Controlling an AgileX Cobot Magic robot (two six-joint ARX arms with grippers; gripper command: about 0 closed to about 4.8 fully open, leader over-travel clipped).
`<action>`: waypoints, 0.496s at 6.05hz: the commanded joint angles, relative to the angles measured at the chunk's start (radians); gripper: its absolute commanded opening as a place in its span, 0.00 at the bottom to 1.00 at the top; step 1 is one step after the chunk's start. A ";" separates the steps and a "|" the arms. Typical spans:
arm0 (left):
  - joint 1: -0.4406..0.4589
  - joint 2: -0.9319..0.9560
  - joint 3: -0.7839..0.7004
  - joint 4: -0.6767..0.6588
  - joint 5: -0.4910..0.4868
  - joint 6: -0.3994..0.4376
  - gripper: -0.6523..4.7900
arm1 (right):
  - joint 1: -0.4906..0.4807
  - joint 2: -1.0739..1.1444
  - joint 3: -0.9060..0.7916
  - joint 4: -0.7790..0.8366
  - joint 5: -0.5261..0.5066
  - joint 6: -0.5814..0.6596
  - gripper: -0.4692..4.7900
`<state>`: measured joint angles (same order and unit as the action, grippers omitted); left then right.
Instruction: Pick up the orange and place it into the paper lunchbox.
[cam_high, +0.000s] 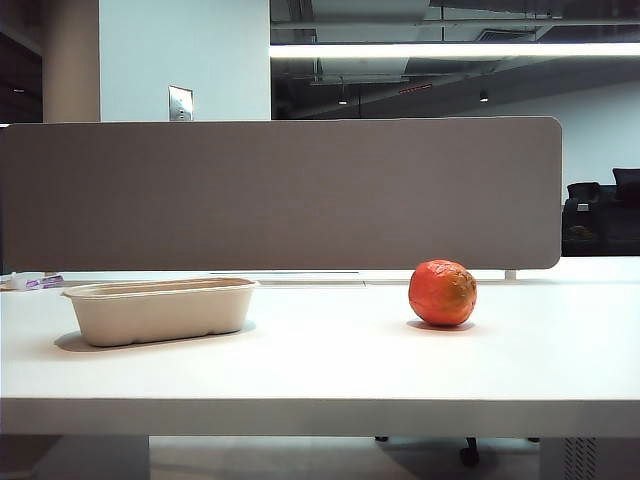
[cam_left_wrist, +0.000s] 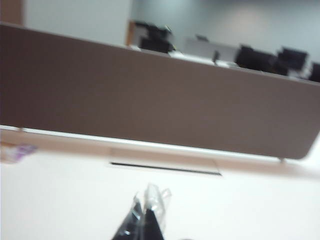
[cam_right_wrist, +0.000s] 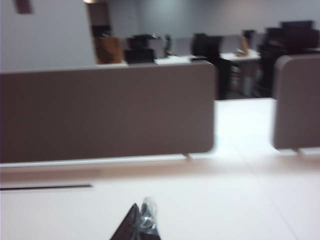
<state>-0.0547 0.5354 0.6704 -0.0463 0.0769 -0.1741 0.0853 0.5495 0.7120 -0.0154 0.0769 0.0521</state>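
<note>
The orange (cam_high: 442, 292), reddish with a yellow-brown patch, rests on the white table (cam_high: 320, 360) right of centre in the exterior view. The beige paper lunchbox (cam_high: 160, 310) stands to its left, its inside hidden from this low angle. Neither arm shows in the exterior view. In the left wrist view my left gripper (cam_left_wrist: 145, 207) pokes up as a dark point with its taped fingers pressed together, shut on nothing. My right gripper (cam_right_wrist: 140, 217) looks the same in the right wrist view, shut and empty. Orange and lunchbox are out of both wrist views.
A grey-brown divider panel (cam_high: 280, 195) runs along the table's far side, with a cable slot (cam_left_wrist: 165, 167) in front of it. A small purple-and-white item (cam_high: 35, 282) lies at the far left. A second panel (cam_right_wrist: 297, 102) stands further right.
</note>
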 joint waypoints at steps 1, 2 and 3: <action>-0.164 0.254 0.200 -0.013 0.084 -0.003 0.11 | 0.100 0.302 0.162 0.043 -0.213 0.005 0.08; -0.269 0.296 0.276 -0.126 0.078 0.010 0.11 | 0.217 0.391 0.171 0.043 -0.213 0.005 0.08; -0.282 0.302 0.300 -0.180 0.077 0.010 0.11 | 0.245 0.416 0.171 0.041 -0.213 0.005 0.08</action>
<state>-0.3344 0.8379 0.9504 -0.1738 0.1574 -0.1707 0.3138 0.9508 0.8783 0.0151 -0.1329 0.0544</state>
